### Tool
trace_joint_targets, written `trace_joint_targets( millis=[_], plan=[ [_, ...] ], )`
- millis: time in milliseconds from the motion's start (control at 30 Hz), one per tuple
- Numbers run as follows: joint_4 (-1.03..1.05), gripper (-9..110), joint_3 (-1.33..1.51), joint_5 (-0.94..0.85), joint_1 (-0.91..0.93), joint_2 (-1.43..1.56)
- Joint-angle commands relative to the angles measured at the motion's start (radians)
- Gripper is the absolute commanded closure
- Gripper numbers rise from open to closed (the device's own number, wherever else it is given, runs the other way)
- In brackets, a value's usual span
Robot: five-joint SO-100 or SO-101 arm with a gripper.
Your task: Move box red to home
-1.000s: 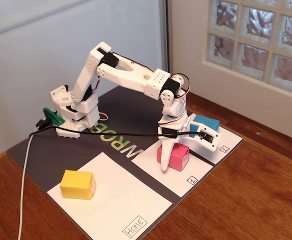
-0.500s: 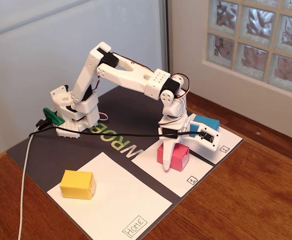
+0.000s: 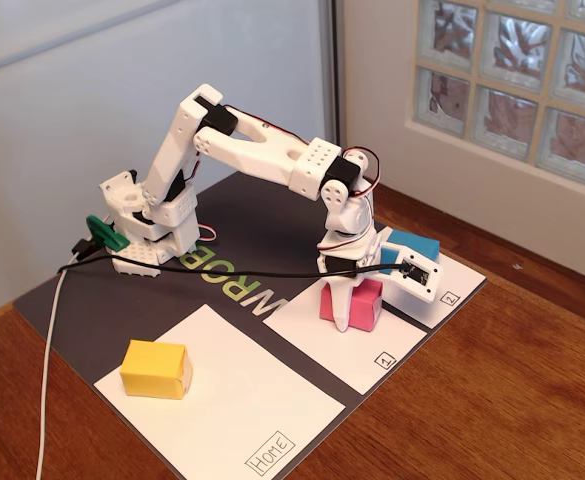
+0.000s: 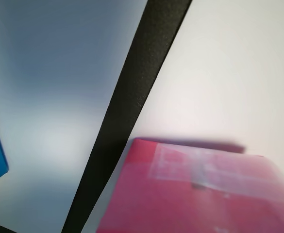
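Fixed view: gripper apparently clasps box red.

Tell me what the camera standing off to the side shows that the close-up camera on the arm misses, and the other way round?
Only the side camera shows the whole white arm, its hand closed around the red box, the yellow box on the big sheet marked HOME, the wooden table and the glass-block window.

Only the arm's camera shows clear tape on the red box's wrapping.

Both show the red box, a blue box, white sheets and the dark mat between them.
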Motion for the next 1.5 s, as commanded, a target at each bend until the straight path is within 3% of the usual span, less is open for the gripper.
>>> trace_joint_targets(
  millis=[0, 467, 933, 1467],
  plan=[
    [0.02, 83, -0.012, -0.017, 0.014, 0.072],
    [0.183, 102, -0.135, -0.084, 0.028, 0.149],
    [0.39, 102, -0.44, -0.138, 0.054, 0.152],
    [0.466, 102, -0.446, -0.206, 0.25, 0.27]
  ],
)
